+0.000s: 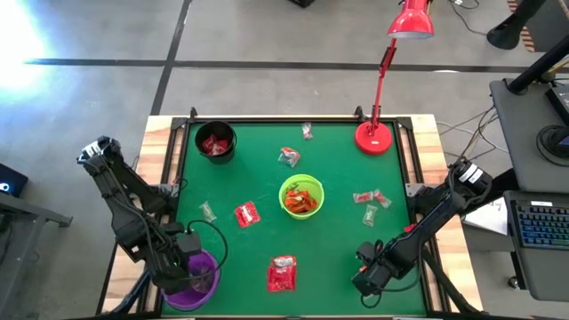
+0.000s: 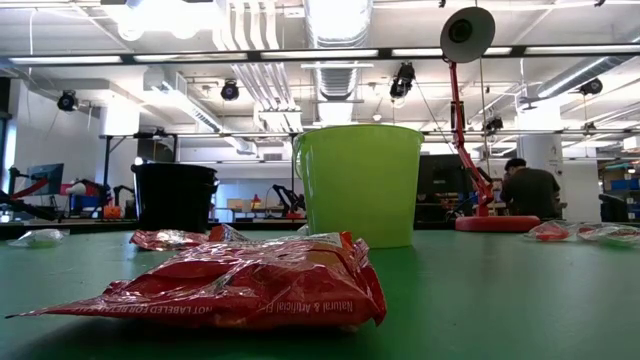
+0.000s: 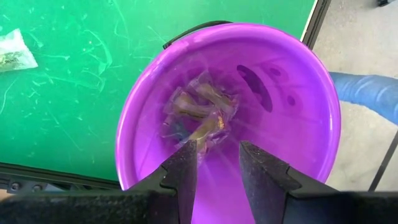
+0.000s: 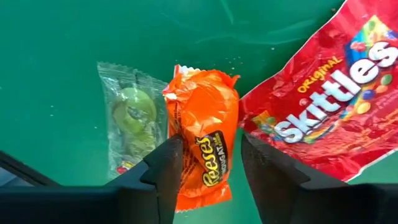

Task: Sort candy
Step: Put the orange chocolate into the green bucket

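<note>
My left gripper point(image 3: 217, 149) is open above the purple bowl point(image 3: 292, 81) at the table's near left point(image 1: 191, 277). Clear-wrapped candy point(image 3: 199, 112) lies in the bowl's bottom. My right gripper point(image 4: 210, 143) is at the table's near right point(image 1: 364, 280), closing on an orange-wrapped candy point(image 4: 205, 124). A clear wrapper with a green sweet point(image 4: 130, 118) and a red packet point(image 4: 323, 93) show beside the orange candy. Another red packet point(image 1: 246, 213) and several clear-wrapped sweets point(image 1: 369, 197) lie flat on the green table. My right gripper has the orange-wrapped candy between its two fingers, one on each long side of the wrapper point(image 4: 181, 134). The fingers come from above, slanting toward the table's left. Whether the candy is lifted clear of the table, I cannot tell.
A lime-green bowl point(image 1: 300, 197) with orange candy stands mid-table. A black bowl point(image 1: 216, 142) with red packets stands at the far left. A red desk lamp point(image 1: 374, 135) stands at the far right. A red packet point(image 1: 282, 274) lies near the front edge, between the two arms.
</note>
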`<move>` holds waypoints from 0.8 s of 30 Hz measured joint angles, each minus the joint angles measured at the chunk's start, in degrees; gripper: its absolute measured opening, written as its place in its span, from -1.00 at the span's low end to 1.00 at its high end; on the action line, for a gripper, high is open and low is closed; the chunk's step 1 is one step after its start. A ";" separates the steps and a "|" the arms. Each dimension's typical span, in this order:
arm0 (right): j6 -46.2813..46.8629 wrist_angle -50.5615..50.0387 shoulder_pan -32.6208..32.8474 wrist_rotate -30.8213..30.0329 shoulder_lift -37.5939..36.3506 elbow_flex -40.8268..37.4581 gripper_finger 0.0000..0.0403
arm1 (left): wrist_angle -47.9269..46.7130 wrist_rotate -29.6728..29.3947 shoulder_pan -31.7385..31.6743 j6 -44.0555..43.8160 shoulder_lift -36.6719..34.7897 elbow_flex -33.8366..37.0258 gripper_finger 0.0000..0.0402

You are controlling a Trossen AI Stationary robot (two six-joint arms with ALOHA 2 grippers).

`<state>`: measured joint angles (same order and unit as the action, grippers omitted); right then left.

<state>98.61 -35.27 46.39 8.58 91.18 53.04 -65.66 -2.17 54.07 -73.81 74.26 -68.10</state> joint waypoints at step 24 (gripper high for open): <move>-0.98 -1.88 0.00 0.58 0.00 6.05 -0.94 | 0.01 0.00 0.43 -0.46 0.00 0.00 -0.49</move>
<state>97.63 -37.15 46.39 9.16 91.18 59.08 -65.65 -2.17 54.50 -74.27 74.26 -68.10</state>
